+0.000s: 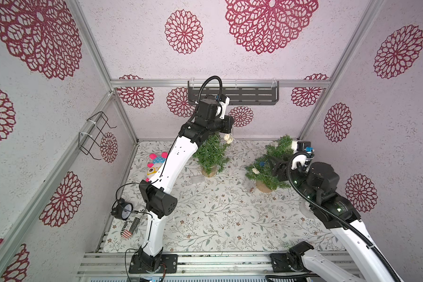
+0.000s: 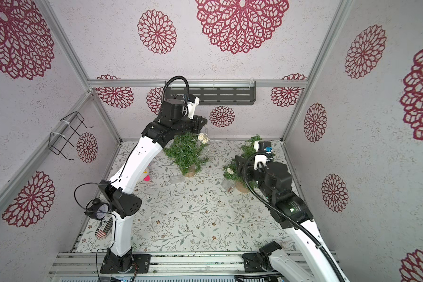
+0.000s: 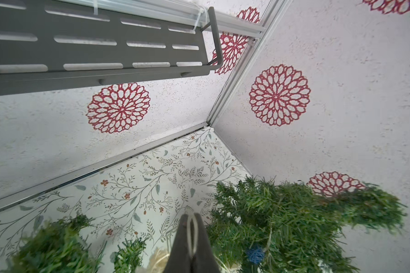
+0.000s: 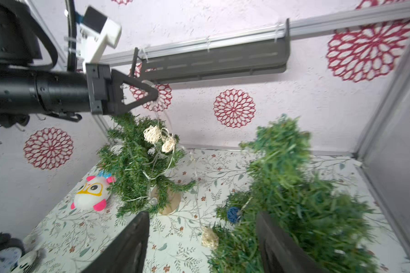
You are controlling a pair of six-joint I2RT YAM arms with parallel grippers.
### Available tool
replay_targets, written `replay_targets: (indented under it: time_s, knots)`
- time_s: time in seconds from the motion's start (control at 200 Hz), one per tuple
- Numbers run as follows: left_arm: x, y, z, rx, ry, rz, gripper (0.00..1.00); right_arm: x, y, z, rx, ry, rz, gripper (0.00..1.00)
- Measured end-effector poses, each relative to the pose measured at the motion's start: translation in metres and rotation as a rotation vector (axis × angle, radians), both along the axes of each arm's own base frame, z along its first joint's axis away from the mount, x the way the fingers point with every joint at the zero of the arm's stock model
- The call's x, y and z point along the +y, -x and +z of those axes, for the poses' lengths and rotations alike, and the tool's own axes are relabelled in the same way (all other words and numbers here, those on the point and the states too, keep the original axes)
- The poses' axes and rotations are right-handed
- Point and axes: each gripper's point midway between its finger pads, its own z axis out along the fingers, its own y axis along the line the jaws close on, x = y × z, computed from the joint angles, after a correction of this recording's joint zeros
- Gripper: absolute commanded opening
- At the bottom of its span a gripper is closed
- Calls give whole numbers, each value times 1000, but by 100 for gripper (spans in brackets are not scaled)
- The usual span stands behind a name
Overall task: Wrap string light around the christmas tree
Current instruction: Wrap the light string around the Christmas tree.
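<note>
Two small green Christmas trees stand on wooden bases in both top views, a left tree (image 1: 211, 153) and a right tree (image 1: 271, 168). The string light's thin wire (image 4: 161, 118) hangs from my left gripper (image 1: 231, 123), which is shut on it above the left tree (image 4: 137, 163). The wire carries two cream woven balls (image 4: 160, 139) and loops round that tree. Another cream ball (image 4: 210, 237) and a blue ball (image 4: 233, 214) sit on the right tree (image 4: 294, 189). My right gripper (image 4: 201, 214) is open beside this tree, whose branches reach between the fingers.
A plush owl (image 1: 156, 166) lies left of the left tree. An alarm clock (image 1: 122, 210) and a printed can (image 1: 130, 225) sit at the near left. Two clear plastic boxes (image 1: 197, 179) lie near the tree bases. A grey shelf (image 1: 232, 94) and a wire basket (image 1: 95, 134) hang on the walls.
</note>
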Motion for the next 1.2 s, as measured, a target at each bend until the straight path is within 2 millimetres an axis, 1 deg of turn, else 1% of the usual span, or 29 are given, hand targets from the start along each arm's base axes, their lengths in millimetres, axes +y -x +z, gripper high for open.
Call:
replay_targets:
  time_s: [0.09, 0.195, 0.27, 0.335, 0.425, 0.545, 0.625, 0.691, 0.741, 0.801, 0.841, 0.896, 0.906, 0.911, 0.921, 0.926, 0.991, 1.086, 1.201]
  knots:
    - [-3, -5, -3, -21, -8, -7, 0, -24, -9, 4, 21, 21, -91, 80]
    - [-6, -10, 7, -76, 0, -15, 0, -53, -26, 2, 61, 37, -201, 84]
    - [-9, -14, 14, -115, 9, -19, 0, -64, -39, -2, 92, 47, -247, 85]
    - [-14, -18, 14, -139, 16, -30, 0, -66, -51, -11, 125, 59, -257, 86]
    - [-24, -19, 10, -160, 17, -59, 0, -61, -66, -24, 160, 75, -244, 84]
    - [-38, -15, 1, -181, -3, -104, 0, -53, -78, -35, 153, 71, -209, 81]
    - [-48, -9, -4, -190, -18, -134, 0, -50, -84, -39, 141, 79, -195, 78]
    - [-54, -5, -6, -195, -25, -155, 0, -47, -91, -36, 112, 83, -188, 75]
    - [-58, -2, -7, -199, -26, -172, 0, -45, -96, -35, 90, 88, -183, 70]
    - [-63, 1, -9, -205, -27, -186, 0, -42, -101, -36, 67, 95, -169, 62]
    - [-65, 2, -10, -211, -29, -198, 0, -39, -103, -38, 57, 103, -152, 54]
    - [-68, 3, -13, -222, -36, -212, 0, -35, -105, -41, 47, 111, -131, 41]
    - [-68, 3, -13, -223, -38, -214, 0, -34, -105, -41, 47, 106, -127, 40]
    - [-68, 3, -14, -226, -41, -217, 0, -33, -105, -42, 46, 112, -122, 37]
    - [-69, 4, -14, -230, -44, -221, 0, -32, -105, -42, 42, 119, -116, 36]
    - [-70, 4, -15, -230, -44, -222, 0, -32, -105, -42, 43, 116, -116, 34]
    - [-73, 5, -20, -250, -68, -238, 0, -26, -105, -46, 36, 123, -80, 22]
    - [-74, 5, -24, -288, -105, -253, 0, -19, -104, -44, 11, 139, -32, 12]
    - [-75, 5, -15, -359, -137, -264, 0, -9, -99, -44, 2, 150, 35, 2]
